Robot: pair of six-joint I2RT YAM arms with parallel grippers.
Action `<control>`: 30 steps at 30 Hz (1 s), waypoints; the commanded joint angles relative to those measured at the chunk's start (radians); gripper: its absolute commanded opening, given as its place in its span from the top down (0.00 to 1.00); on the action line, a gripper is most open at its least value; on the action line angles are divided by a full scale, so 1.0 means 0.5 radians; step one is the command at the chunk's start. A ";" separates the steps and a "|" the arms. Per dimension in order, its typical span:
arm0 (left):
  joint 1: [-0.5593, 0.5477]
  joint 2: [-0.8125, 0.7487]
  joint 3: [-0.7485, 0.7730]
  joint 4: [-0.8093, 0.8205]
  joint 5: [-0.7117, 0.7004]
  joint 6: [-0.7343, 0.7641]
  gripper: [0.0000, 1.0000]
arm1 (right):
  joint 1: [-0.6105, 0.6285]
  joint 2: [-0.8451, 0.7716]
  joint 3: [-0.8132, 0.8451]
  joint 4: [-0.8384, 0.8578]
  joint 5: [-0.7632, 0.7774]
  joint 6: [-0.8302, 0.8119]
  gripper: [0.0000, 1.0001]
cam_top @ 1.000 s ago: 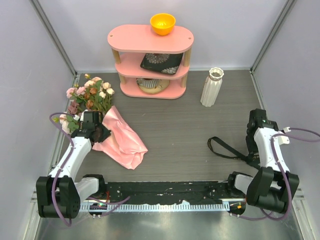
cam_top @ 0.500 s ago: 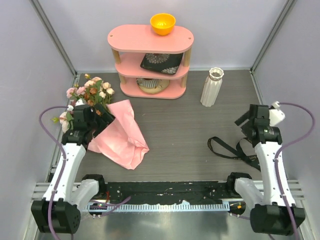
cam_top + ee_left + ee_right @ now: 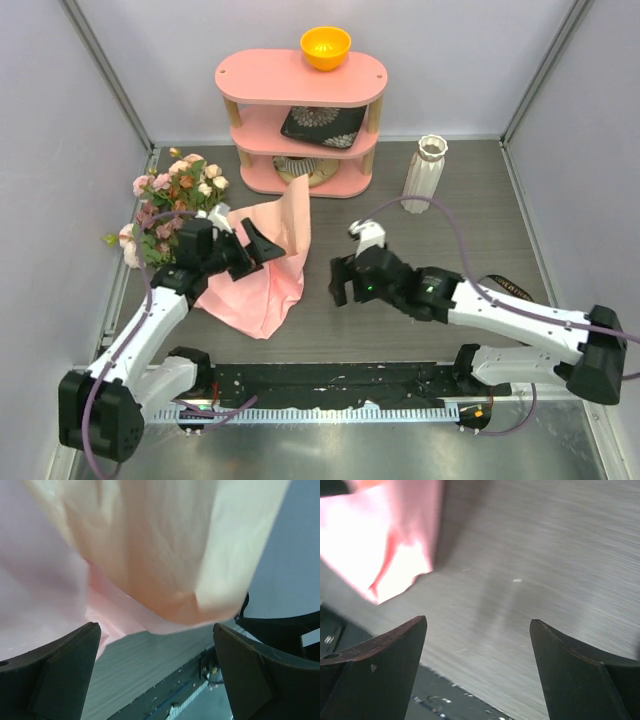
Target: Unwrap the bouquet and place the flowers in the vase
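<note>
Now both pairs gape wide and grip nothing. The right fingers (image 3: pixel 338 280) hover just beside the paper (image 3: pixel 250 295), and the left fingers (image 3: pixel 262 244) are just short of its upstanding flap. Best to pinch that flap deep, not at the tip, then draw it across the counter (image 3: pixel 400 250), away from the flowers (image 3: pixel 180 190) at far left. The vase (image 3: pixel 423 175) stands far right.

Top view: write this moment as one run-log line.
left gripper: open near wrapping paper | right gripper: open, empty, beside paper | flowers: lying at left | vase: upright, without flowers
</note>
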 commanded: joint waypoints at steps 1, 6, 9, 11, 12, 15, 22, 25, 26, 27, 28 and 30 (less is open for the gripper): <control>-0.317 0.361 0.147 0.293 0.096 -0.015 0.01 | 0.234 0.163 -0.036 0.686 -0.238 -0.127 0.12; -0.459 0.572 0.377 0.143 -0.276 0.022 0.23 | 0.207 0.136 -0.156 1.034 -0.319 -0.167 0.27; -0.462 0.098 0.368 -0.034 -0.648 0.077 0.21 | 0.066 0.118 -0.141 1.129 -0.422 -0.173 0.39; -0.459 -0.133 0.383 -0.197 -1.031 0.105 0.18 | -0.207 0.154 -0.101 1.178 -0.585 -0.027 0.48; -0.459 -0.362 0.390 -0.393 -1.139 0.114 0.16 | -0.296 0.203 -0.079 1.221 -0.756 0.032 0.48; -0.459 -0.694 0.405 -0.728 -1.324 0.114 0.09 | -0.487 0.537 0.159 1.140 -0.969 0.021 0.34; -0.462 -1.020 0.616 -1.320 -1.247 0.071 0.04 | -0.355 1.436 1.244 0.660 -0.869 -0.329 0.20; -0.459 -1.048 0.721 -1.453 -1.235 0.074 0.04 | -0.349 1.813 1.643 0.345 -0.886 -0.339 0.24; -0.459 -1.042 0.745 -1.477 -1.232 0.077 0.04 | -0.340 1.930 1.697 0.292 -0.926 -0.330 0.27; -0.462 -1.030 0.770 -1.484 -1.229 0.080 0.04 | -0.309 1.949 1.700 0.246 -0.969 -0.314 0.31; -0.459 -0.975 0.816 -1.481 -1.226 0.093 0.04 | -0.285 1.943 1.655 0.246 -1.006 -0.302 0.36; -0.462 -0.880 0.865 -1.474 -1.214 0.142 0.04 | -0.181 1.791 1.386 0.370 -1.067 -0.299 0.37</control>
